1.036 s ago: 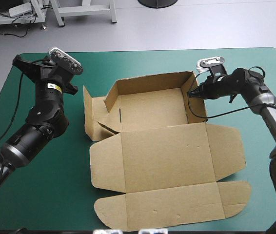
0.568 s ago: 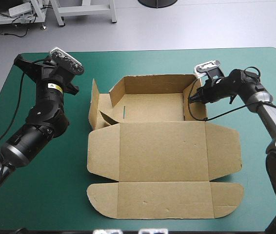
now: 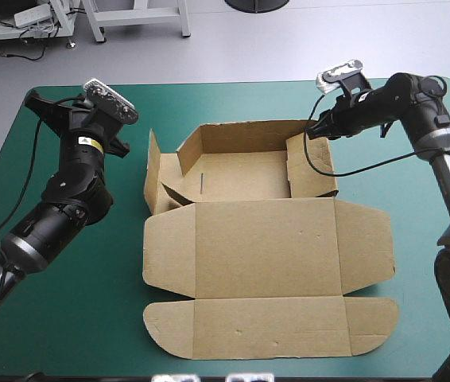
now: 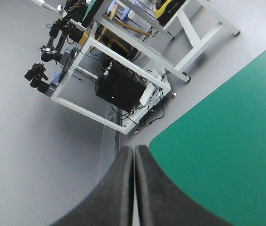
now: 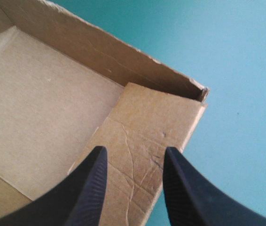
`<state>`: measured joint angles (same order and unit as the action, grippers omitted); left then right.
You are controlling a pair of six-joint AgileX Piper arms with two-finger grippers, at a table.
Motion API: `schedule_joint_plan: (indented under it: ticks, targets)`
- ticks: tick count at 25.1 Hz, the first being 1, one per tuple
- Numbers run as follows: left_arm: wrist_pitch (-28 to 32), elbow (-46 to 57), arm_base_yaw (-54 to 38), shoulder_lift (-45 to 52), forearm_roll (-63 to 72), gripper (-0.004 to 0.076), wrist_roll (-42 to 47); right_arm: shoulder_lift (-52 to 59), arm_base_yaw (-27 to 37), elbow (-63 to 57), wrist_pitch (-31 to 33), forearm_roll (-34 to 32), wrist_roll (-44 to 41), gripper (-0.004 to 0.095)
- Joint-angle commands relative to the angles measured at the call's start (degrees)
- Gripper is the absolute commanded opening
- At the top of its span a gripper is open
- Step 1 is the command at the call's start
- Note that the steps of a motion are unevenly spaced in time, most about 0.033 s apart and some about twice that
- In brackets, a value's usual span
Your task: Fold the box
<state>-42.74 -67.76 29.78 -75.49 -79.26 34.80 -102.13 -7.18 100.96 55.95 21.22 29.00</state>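
Observation:
The brown box (image 3: pixel 265 247) lies mid-table as an open tray, its lid and lid flaps flat toward the table's front edge. The back wall (image 5: pixel 100 52) stands up. The right wall flap (image 3: pixel 308 167) leans inward over the tray floor (image 3: pixel 237 171), while the left flaps (image 3: pixel 157 179) stand half raised and splayed. My right gripper (image 3: pixel 311 134) hovers at the tray's far right corner; its fingers are open just above the right wall flap (image 5: pixel 142 127), holding nothing. The right gripper (image 5: pixel 134 157) shows a clear gap. My left gripper (image 3: pixel 34 102) is raised off the box's left, pointing away; the left gripper (image 4: pixel 134 150) is shut.
Bare teal-green cover (image 3: pixel 90 302) stretches left of the box under my left arm, and a narrower strip (image 3: pixel 424 223) runs along the right. The table's far left corner (image 4: pixel 170 136) lies just ahead of the left gripper.
The box slid and squared up earlier. My right gripper has since risen and drawn back to the far right corner, and the right wall flap now leans inward. The left arm has not moved.

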Motion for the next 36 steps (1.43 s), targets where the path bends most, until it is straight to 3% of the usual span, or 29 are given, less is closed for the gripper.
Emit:
schedule_joint_plan:
  ticks: [1, 5, 11, 14, 17, 22, 26, 31, 36]
  targets:
    - [0.31, -1.70, -0.03, 1.96, -1.75, -0.0005, 0.31, 5.19, 0.00, 6.42, 1.66, 1.23, -0.82, 0.0372]
    - [0.47, -1.70, -0.03, 1.96, 0.51, -0.0005, 0.22, 8.94, 0.00, 12.43, 7.54, 1.23, -3.74, 0.0371]
    - [0.99, -1.70, -0.03, 1.96, 8.72, -0.0005, -2.99, 11.72, 0.00, 15.49, 5.78, 2.46, -3.97, 0.0371]
    - [1.13, -1.70, -1.28, 1.96, 19.42, -0.0005, -8.22, 11.86, 0.00, 15.72, 4.17, 5.09, -8.62, 0.0371]
    - [3.21, -1.70, -5.39, 1.96, 30.98, 0.0003, -13.35, 11.86, 0.00, 15.72, 4.90, 3.54, -8.54, 0.0371]
    - [5.41, -4.55, -13.79, 1.96, 52.19, 0.0004, -23.94, 11.52, 0.00, 15.72, 8.56, -7.41, -11.26, 0.0372]
    - [5.01, -6.79, -20.59, 1.96, 69.77, 0.0004, -36.09, 9.84, 0.00, 15.72, 10.68, -10.86, -13.51, 0.0372]
    - [1.11, -8.38, -28.70, 1.96, 88.01, 0.0004, -47.75, 5.03, 0.00, 15.72, 14.86, -10.21, -13.64, 0.0372]
    - [-3.49, -8.63, -34.11, 1.96, 95.57, 0.0004, -53.13, 0.75, 0.00, 15.72, 15.55, -9.95, -14.71, 0.0372]
